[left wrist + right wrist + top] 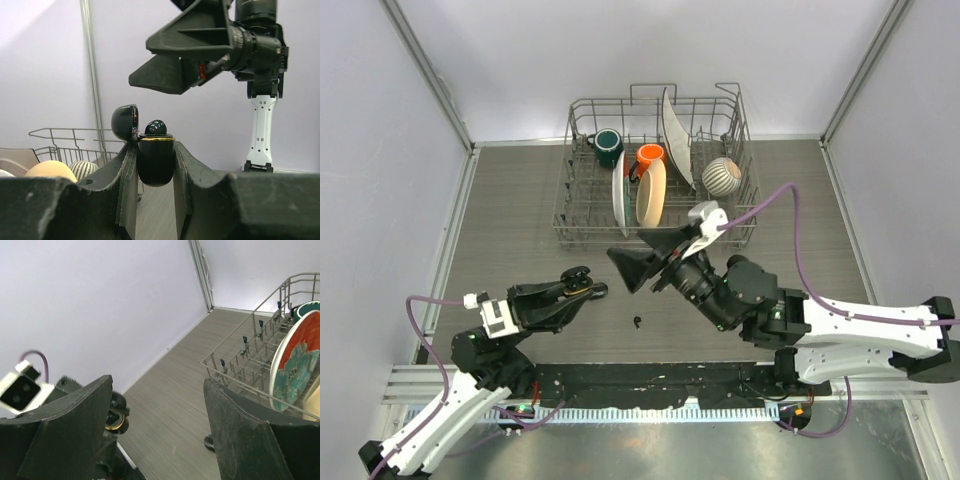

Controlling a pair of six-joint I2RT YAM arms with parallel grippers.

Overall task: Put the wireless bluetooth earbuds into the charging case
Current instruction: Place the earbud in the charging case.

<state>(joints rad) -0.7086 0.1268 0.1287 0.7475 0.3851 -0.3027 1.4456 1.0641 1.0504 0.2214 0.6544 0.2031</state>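
Observation:
My left gripper (582,284) is shut on the glossy black charging case (156,160), held upright with its lid (124,121) hinged open to the left. A gold rim rings its mouth and one black earbud (155,127) sits in it. The case also shows in the right wrist view (115,418). Another tiny black earbud (638,322) lies on the table in front of the arms; the right wrist view shows it (210,442) partly behind a finger. My right gripper (638,266) is open and empty, hovering to the right of the case and above the table.
A wire dish rack (582,225) stands at the back with a green mug (608,146), an orange mug (651,156), plates (651,192) and a striped bowl (722,176). A grey wall (100,305) and metal posts bound the table.

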